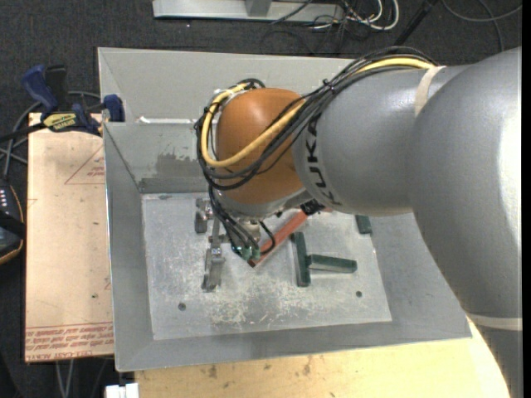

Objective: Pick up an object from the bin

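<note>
Gripper (214,262): low over bin (332,301) floor, left of centre — how wide it is cannot be told.
Nearby: red stick (280,230), green T-piece (322,264) — to its right.

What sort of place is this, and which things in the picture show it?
Most likely a robotics lab or test workshop: a large grey robot arm reaches into a metal bin, and loose cables trail across the dark floor.

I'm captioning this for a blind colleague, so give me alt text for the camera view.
A grey robot arm reaches from the right into a grey bin, its gripper low over the floor's left part. A red stick and a dark green angled piece lie just right of it.
</note>
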`<control>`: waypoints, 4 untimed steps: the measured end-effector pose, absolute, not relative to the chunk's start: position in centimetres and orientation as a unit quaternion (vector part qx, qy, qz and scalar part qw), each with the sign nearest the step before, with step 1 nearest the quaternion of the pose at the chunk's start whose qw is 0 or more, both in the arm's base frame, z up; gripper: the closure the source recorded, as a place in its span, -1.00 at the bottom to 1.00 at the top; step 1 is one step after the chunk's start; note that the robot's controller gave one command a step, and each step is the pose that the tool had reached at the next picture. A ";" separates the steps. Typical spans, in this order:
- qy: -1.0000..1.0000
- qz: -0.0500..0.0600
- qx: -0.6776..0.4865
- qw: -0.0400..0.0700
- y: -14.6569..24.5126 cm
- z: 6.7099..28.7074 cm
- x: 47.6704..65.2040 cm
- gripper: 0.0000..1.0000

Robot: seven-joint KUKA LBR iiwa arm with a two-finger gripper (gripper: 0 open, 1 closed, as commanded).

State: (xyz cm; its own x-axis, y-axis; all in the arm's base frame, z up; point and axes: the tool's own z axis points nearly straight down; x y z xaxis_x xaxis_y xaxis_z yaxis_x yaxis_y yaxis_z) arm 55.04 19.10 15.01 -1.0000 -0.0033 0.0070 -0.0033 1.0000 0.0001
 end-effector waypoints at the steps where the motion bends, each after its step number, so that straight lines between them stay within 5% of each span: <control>1: -0.993 -0.002 0.121 -0.007 13.8 7.2 48.8 -1.00; 2: -0.952 0.001 0.307 -0.003 5.7 10.1 56.2 -1.00; 3: -0.957 0.000 0.291 -0.003 5.0 11.2 59.2 -1.00; 4: -0.948 -0.001 0.319 0.001 4.5 7.0 62.7 -1.00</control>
